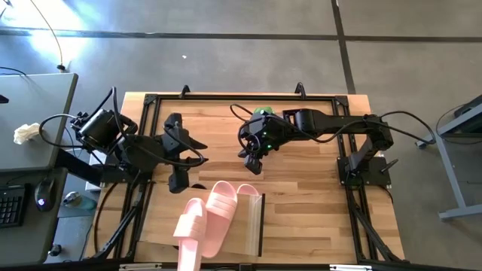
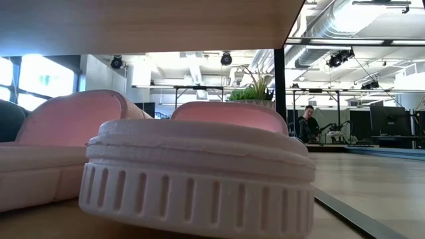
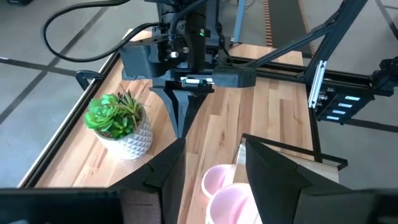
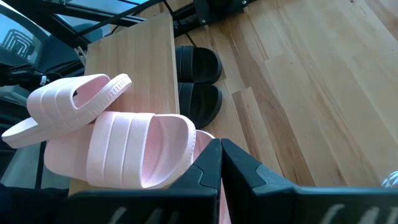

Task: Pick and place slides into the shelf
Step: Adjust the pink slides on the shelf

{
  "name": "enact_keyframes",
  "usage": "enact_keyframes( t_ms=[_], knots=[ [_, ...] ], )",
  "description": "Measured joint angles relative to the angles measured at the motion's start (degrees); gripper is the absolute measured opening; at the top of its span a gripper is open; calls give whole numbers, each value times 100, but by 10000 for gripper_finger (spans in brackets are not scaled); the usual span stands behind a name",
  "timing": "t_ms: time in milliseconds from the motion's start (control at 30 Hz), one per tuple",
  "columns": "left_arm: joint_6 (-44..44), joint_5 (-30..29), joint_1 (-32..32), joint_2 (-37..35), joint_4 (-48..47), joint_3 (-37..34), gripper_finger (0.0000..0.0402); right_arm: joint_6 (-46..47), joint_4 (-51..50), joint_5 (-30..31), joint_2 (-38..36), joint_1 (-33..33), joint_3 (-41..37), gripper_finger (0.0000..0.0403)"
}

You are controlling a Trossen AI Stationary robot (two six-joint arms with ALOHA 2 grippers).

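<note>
Shelf (image 1: 252,226): light plywood unit at the table's near edge; its flat top panel is partly covered and its lower part cut off in the high view.

Pink slides, two counted on the shelf top: one (image 1: 220,214) lies with its long axis slanted from the near edge toward the table's middle; the other (image 1: 190,226) lies beside it on the left arm's side, overhanging the panel's edge. More pink slides sit under the panel (the low view shows two toes close up, count uncertain).

Black slides (image 4: 200,84), two: side by side, toes poking out from under the shelf, the rest hidden.

Left gripper (image 1: 179,162): hovers above the table near the shelf, fingers parted, empty.

Right gripper (image 1: 252,162): mid-table, fingers pressed together, empty.

Potted plant (image 3: 121,124): one, partly hidden under the right arm.
</note>
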Motion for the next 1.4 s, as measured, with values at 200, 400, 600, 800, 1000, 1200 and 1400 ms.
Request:
enact_keyframes(
  t_ms=[200, 400, 600, 800, 1000, 1200, 1400],
  knots=[
    [-42, 0, 0, 0, 0, 0, 150, 0, 0, 0, 0, 0, 0, 0],
    [-97, 16, 0, 0, 0, 0, 150, 0, -2, 2, 0, 0, 0, 0],
    [-169, 105, 0, 0, 0, 0, 150, 0, -1, 0, 0, -1, 0, 0],
    [-286, 357, 0, 0, 0, 0, 150, 0, 0, 0, 0, -2, 0, 0],
    [-291, 999, 0, 0, -77, 0, 150, 0, -2, 0, 0, -2, 0, 0],
    [-358, 2787, -2, 0, -868, 0, 150, 0, -2, 0, 0, -2, 0, 0],
    [-875, 4207, -250, 33, -903, -166, 150, 0, -2, 2, 0, -2, 0, 0]
  ],
)
